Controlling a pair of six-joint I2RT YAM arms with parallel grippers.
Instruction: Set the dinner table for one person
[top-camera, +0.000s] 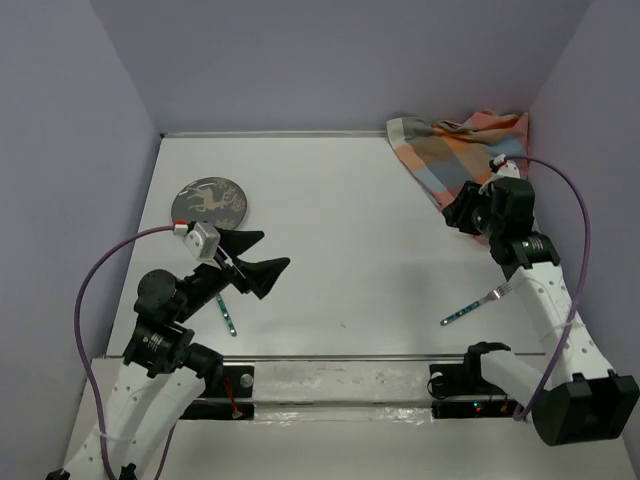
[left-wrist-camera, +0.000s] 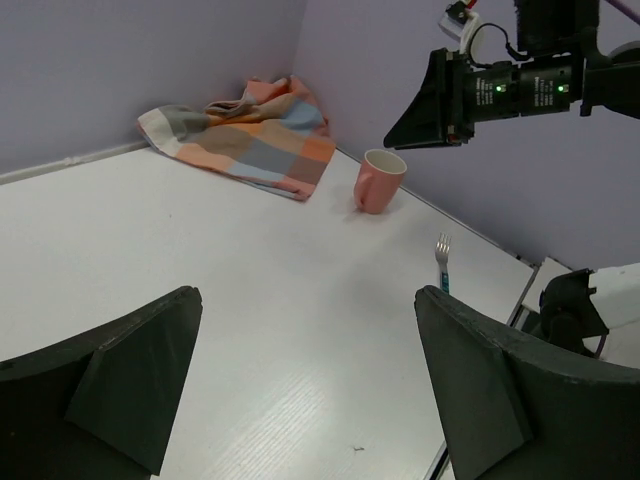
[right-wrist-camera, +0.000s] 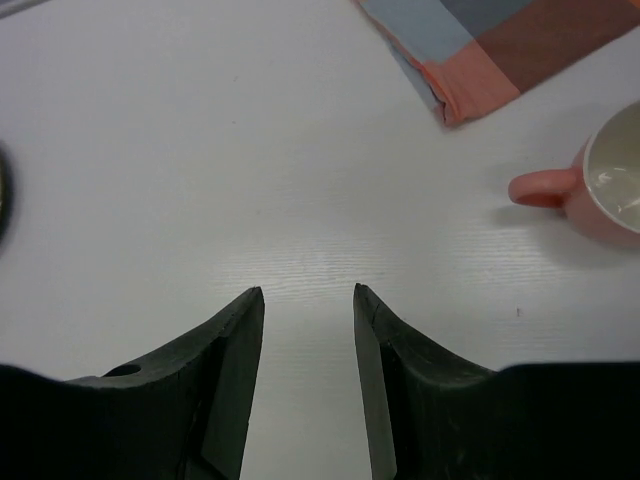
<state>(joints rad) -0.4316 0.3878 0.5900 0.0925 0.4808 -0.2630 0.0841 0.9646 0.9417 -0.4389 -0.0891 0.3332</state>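
The table (top-camera: 350, 230) is spread under both arms, w/ lilac walls round it. A checked cloth (top-camera: 455, 150) is bunched in the far right corner. A pink mug (left-wrist-camera: 378, 180) is stood upright just beside it, pale inside seen bare. A fork (top-camera: 478, 305) is laid by the right arm and a teal-handled utensil (top-camera: 226, 313) by the left. A dark patterned plate (top-camera: 208, 201) is set far left. L gripper (top-camera: 275, 249) is spread wide, nothing gripped. R gripper (right-wrist-camera: 308, 295) is parted near the mug, nothing held.
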